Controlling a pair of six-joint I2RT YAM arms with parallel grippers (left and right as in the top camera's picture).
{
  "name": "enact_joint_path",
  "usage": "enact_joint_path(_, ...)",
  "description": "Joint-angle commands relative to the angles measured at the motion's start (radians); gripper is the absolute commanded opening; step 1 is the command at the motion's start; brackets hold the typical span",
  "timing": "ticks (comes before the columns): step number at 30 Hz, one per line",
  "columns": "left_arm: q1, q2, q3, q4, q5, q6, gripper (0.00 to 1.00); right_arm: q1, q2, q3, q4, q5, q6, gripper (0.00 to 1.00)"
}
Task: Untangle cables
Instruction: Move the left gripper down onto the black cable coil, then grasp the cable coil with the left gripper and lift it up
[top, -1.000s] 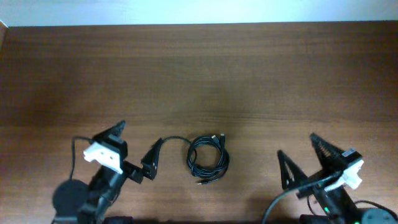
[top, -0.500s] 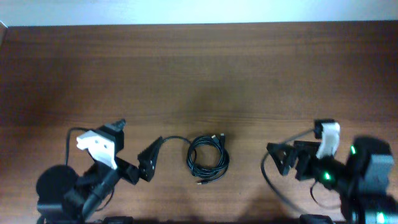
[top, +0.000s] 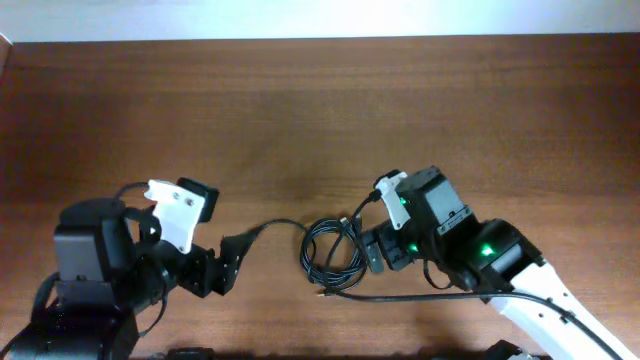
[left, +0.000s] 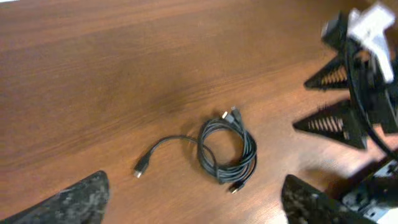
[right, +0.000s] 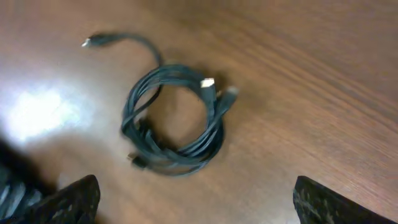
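The thin black cables (top: 308, 258) lie in one small coil on the wooden table, front centre. Metal-tipped plugs stick out at its top and front. One loose tail runs left to a plug (left: 140, 168), also seen in the right wrist view (right: 87, 42). My left gripper (top: 222, 245) is open and empty, just left of that tail end. The coil (left: 252, 152) lies ahead of its fingers. My right gripper (top: 375, 238) is open and empty, hovering at the coil's right edge. The coil (right: 180, 165) lies just beyond its fingertips.
The brown wooden table (top: 320, 110) stretches to a pale wall at the back. A thicker black arm cable (top: 400, 296) loops through the air over the coil and across the right arm. The right gripper's open serrated fingers (left: 329, 99) show in the left wrist view.
The right arm has swung in from the front right to the coil's right edge. The left arm has turned and shifted a little. The coil has not moved.
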Motion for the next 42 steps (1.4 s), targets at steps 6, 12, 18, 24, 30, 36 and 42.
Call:
enact_joint_path(6, 0.003, 0.04, -0.429, 0.311, 0.225, 0.01, 0.54, 0.011, -0.164, -0.01, 0.014, 0.209, 0.174, 0.99)
enact_joint_path(12, -0.263, 0.251, -0.509, 0.546, 0.065, -0.104, 0.47, 0.011, -0.179, -0.01, -0.05, 0.209, 0.174, 0.99)
enact_joint_path(18, -0.708, 0.433, -0.509, 0.661, -0.639, -0.354, 0.51, 0.011, -0.2, -0.01, -0.137, 0.32, 0.225, 0.99)
enact_joint_path(24, -0.729, 0.595, -0.509, 0.657, -0.714, -0.532, 0.49, 0.011, -0.276, -0.01, -0.163, 0.362, 0.222, 0.99)
enact_joint_path(30, -0.729, 0.593, -0.509, 0.63, -0.544, -0.603, 0.49, 0.011, -0.265, -0.01, -0.166, 0.361, 0.222, 0.99)
enact_joint_path(36, -0.729, 0.628, -0.509, 0.742, -0.542, -0.523, 0.48, 0.011, -0.262, -0.01, -0.179, 0.361, 0.226, 0.99)
enact_joint_path(42, -0.729, 0.714, -0.509, 0.772, -0.541, -0.525, 0.42, 0.011, -0.262, -0.01, -0.208, 0.361, 0.226, 0.99)
